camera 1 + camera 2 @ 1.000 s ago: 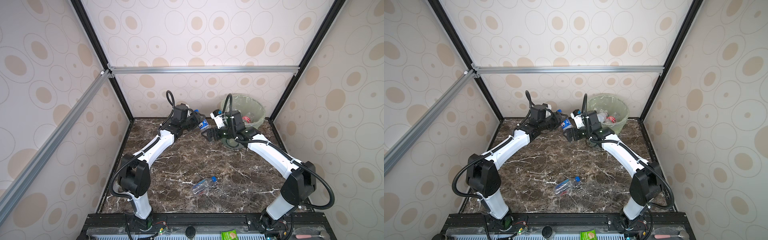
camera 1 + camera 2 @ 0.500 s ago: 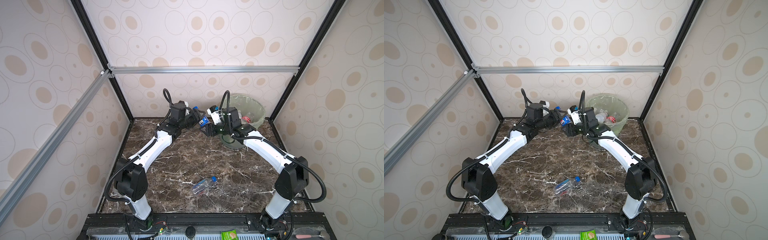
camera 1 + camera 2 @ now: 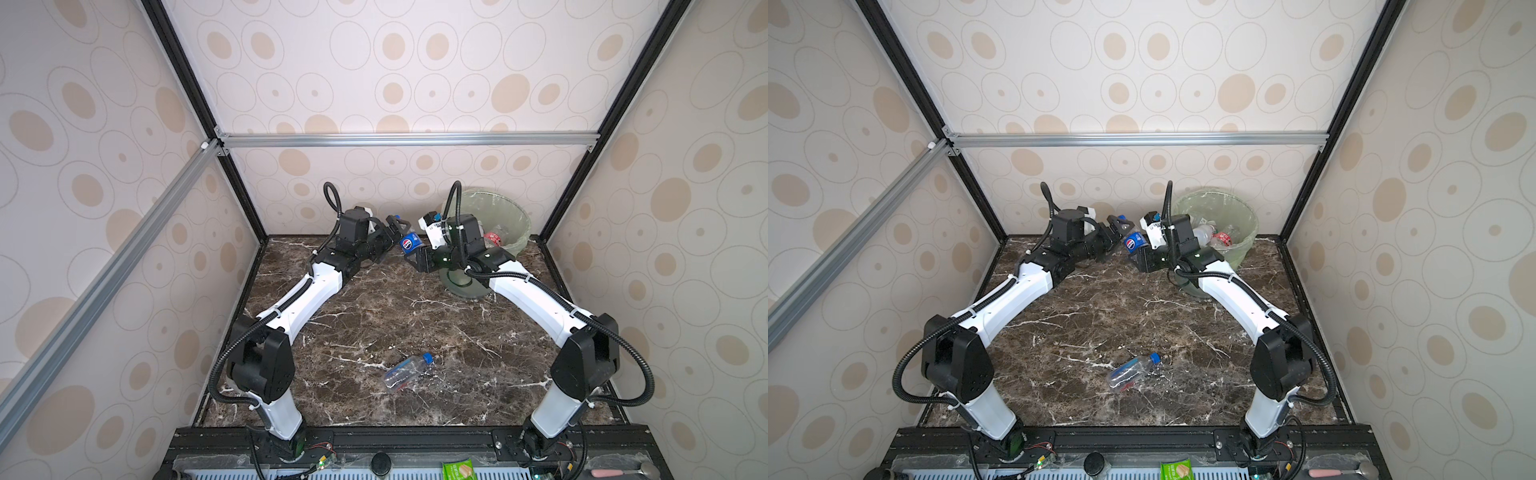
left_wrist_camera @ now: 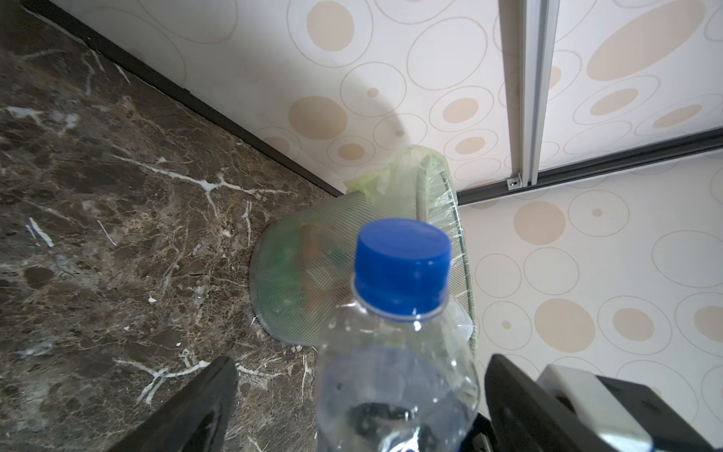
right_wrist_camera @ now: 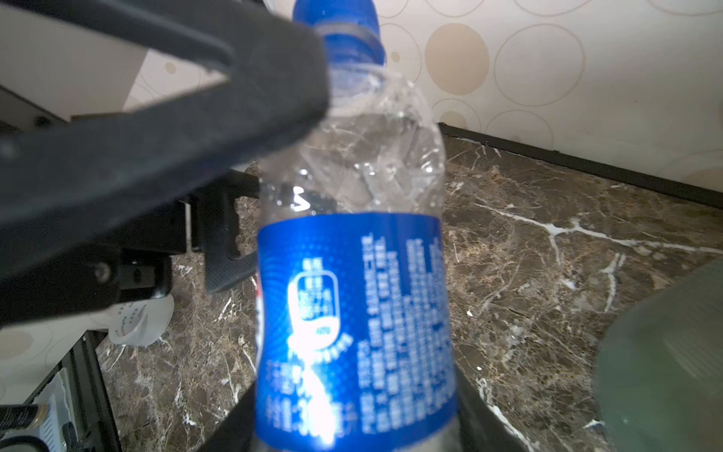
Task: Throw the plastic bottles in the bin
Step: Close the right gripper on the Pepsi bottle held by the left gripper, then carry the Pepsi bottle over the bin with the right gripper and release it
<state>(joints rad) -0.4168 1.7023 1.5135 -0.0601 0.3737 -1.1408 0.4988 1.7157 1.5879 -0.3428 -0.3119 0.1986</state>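
Left end effector (image 3: 397,227) is raised over the rear of the desk (image 3: 395,307), left of centre; jaws spread wide; in the left wrist view its fingers (image 4: 203,395) stand either side of the blue-label bottle (image 3: 409,242) with a clear gap on both sides, not touching; open, holding nothing. Blue-label bottle is off the desk between the two end effectors; clear crumpled plastic, tilted, blue cap (image 4: 403,266) toward the left end effector, neck end lying between the left fingers. Nearer the front, about mid-desk, a loose bottle (image 3: 405,371) lies on its side; clear, blue cap, well apart from both arms; shows in both top views. Right end effector (image 3: 417,261) is just right of and below the raised bottle, clamped on its lower body; right wrist view has the bottle rising from between the dark fingers, label toward the camera; gripping the blue-label bottle. Rear right corner: bin (image 3: 509,214), green-lined mesh, upright on the desk, just behind the right wrist; a red-label bottle (image 3: 1225,239) and a clear bottle (image 3: 1202,236) lie inside it.
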